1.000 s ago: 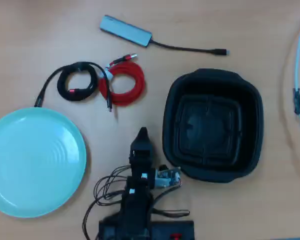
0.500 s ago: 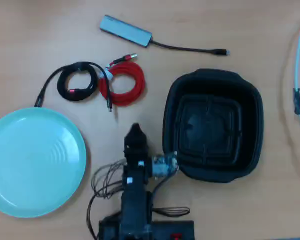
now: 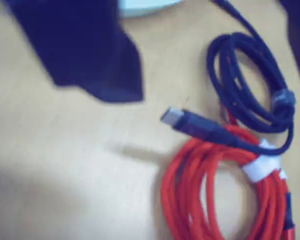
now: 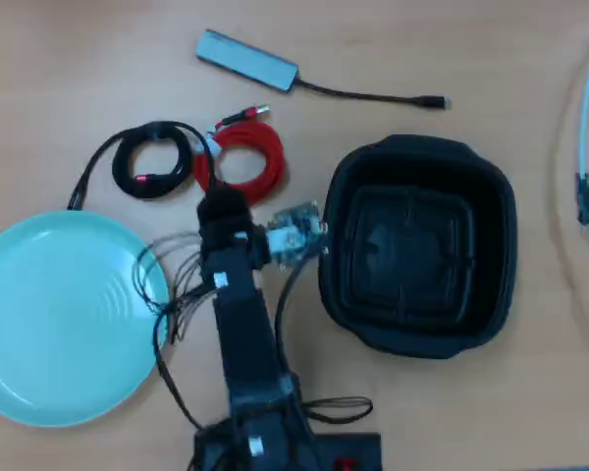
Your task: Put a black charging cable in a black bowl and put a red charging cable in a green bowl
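The black charging cable (image 3: pixel 240 95) (image 4: pixel 155 162) lies coiled on the table. Its tail, with a silver plug (image 3: pixel 172 116), crosses the top of the red charging cable (image 3: pixel 215 195) (image 4: pixel 247 162) coiled beside it. My gripper (image 3: pixel 214 86) (image 4: pixel 216 194) hovers above the two coils, open and empty, with one dark jaw at the upper left of the wrist view and the other at the right edge. The green bowl (image 4: pixel 59 319) (image 3: pixel 145 5) lies left in the overhead view and the black bowl (image 4: pixel 417 245) right. Both are empty.
A grey hub (image 4: pixel 247 59) with a black lead lies at the table's far side. A pale cable (image 4: pixel 587 147) runs along the right edge. The arm's loose wires (image 4: pixel 172 285) hang next to the green bowl's rim.
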### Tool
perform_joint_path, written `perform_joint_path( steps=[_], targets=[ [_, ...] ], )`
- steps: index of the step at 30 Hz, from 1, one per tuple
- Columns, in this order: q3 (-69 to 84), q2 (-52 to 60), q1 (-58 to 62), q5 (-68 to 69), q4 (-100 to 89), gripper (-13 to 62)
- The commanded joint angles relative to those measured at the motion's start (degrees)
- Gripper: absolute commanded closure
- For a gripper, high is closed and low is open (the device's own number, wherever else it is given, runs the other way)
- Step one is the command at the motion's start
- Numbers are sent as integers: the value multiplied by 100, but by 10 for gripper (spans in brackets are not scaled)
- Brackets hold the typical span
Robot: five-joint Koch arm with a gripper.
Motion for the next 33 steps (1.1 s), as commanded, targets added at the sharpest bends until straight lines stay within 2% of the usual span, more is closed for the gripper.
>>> perform_joint_path(
  steps=[1,6,8,13,17,22,28,33],
  targets=[
    [-1758,-1020,-88,9,844,160],
    [-3428,-2118,-747,1195,1538,149],
    [-3621,-2479,-1151,1617,1556,149],
    [-3964,-3305,-2320,1336,1389,157],
    [-5001,-4562,-2804,1169,1327,156],
    [-6311,-5326,-2681,1222,1951,160],
    [-6398,-5660,-2039,2672,2083,159],
    [-6381,-5924,-1723,2663,2224,158]
  ],
)
